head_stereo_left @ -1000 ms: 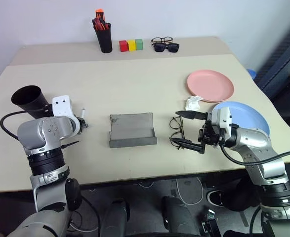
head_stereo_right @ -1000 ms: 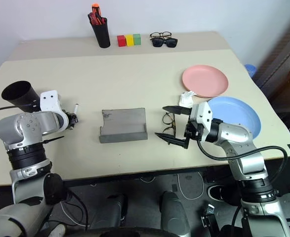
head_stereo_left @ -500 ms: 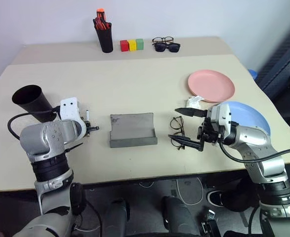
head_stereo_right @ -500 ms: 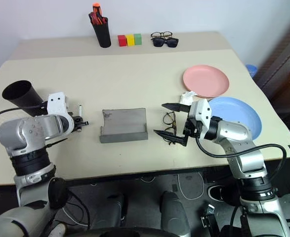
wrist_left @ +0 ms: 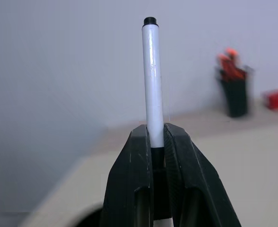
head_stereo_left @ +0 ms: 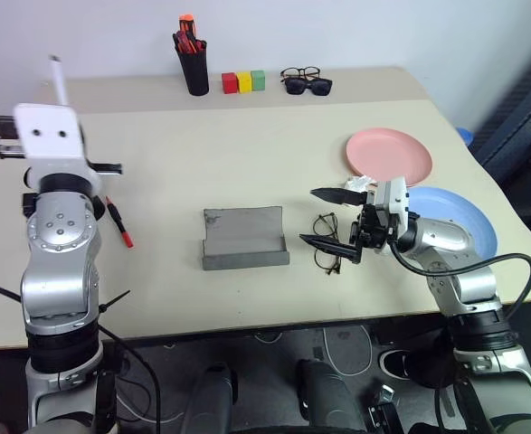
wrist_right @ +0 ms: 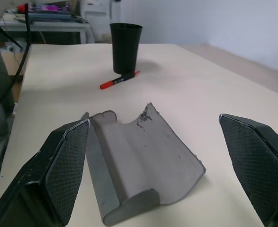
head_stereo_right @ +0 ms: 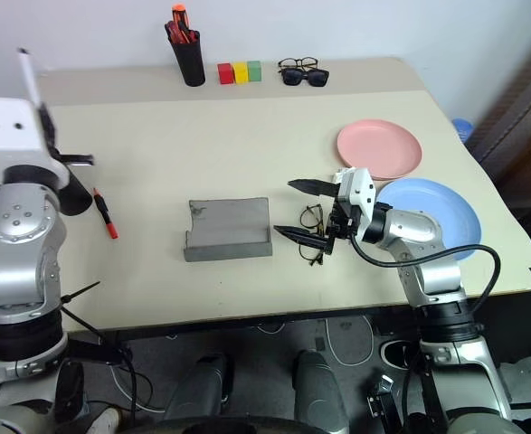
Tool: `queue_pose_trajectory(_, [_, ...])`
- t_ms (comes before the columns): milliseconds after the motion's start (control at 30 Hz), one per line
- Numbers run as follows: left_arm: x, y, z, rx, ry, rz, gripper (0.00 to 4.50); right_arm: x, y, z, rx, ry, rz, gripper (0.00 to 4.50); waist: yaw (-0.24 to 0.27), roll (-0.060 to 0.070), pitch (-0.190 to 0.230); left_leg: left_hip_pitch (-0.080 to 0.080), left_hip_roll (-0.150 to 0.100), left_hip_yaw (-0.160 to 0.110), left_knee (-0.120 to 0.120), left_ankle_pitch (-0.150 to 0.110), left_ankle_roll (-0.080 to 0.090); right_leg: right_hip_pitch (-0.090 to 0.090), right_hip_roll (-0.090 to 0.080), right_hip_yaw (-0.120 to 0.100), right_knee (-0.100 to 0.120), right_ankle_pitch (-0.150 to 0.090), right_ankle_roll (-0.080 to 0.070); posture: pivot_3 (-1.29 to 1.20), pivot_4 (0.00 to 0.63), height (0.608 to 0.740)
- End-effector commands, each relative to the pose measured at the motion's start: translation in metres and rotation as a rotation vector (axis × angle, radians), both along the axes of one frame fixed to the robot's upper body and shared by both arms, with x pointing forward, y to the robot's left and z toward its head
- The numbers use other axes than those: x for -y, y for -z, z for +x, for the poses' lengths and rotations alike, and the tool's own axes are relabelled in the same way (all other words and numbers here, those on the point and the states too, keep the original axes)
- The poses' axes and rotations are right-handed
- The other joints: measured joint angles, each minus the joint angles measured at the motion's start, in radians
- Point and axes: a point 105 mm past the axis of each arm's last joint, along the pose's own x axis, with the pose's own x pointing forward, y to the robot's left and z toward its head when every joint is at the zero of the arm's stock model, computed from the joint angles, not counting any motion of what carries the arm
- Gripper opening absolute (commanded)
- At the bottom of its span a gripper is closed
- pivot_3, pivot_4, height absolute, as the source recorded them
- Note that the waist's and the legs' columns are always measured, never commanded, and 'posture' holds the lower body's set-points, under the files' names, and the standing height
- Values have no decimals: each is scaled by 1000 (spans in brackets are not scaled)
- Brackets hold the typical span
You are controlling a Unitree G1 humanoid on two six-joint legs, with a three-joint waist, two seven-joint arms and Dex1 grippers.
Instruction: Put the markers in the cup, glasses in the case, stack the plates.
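Observation:
My left gripper (wrist_left: pixel 157 139) is raised above the table's left side, shut on the white marker (wrist_left: pixel 152 80), which points upward and also shows as the white marker (head_stereo_left: pixel 57 78) over my left arm. The red marker (head_stereo_left: pixel 118 221) lies on the table beside that arm. The black cup (wrist_right: pixel 125 46) stands upright just past it. The grey case (head_stereo_left: pixel 243 237) lies open at mid-table. The thin glasses (head_stereo_left: pixel 327 244) lie to its right, and my right gripper (head_stereo_left: pixel 327 219) hovers open over them. The pink plate (head_stereo_left: pixel 388 155) and the blue plate (head_stereo_left: pixel 464 231) sit apart at the right.
A black holder with red-orange pens (head_stereo_left: pixel 191 68), three coloured blocks (head_stereo_left: pixel 242 82), and black sunglasses with thicker spectacles (head_stereo_left: pixel 306 82) line the far edge. A crumpled white scrap (head_stereo_left: pixel 357 186) lies between the plates and my right gripper.
My left arm has lifted from the table and swung the white marker upright. The red marker now shows on the table. My right gripper edged slightly toward the glasses.

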Motion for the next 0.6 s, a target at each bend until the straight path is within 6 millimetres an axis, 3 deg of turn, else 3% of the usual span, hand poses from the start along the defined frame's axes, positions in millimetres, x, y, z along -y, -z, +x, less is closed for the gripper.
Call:
queue_pose_trajectory(33, [-31, -8, -21, 131, -209, 33, 275, -6, -11, 1, 52, -32, 20, 4482, -3, 0, 0, 0, 0, 0, 0, 0, 0, 0, 0, 0, 0, 0, 0, 0, 150, 740])
queue_pose_trajectory(233, [-52, 16, -7, 159, -365, 13, 275, -16, -14, 2, 51, -62, 36, 4482, 4, 0, 0, 0, 0, 0, 1, 0, 0, 0, 0, 0, 1, 2, 3, 0, 150, 740])
queue_pose_trajectory(600, [-60, 18, 23, 197, -422, -7, 275, -25, -20, 3, 42, -69, 89, 4482, -2, -1, 0, 0, 0, 0, 0, 0, 0, 0, 0, -1, 1, 4, 7, 0, 150, 740])
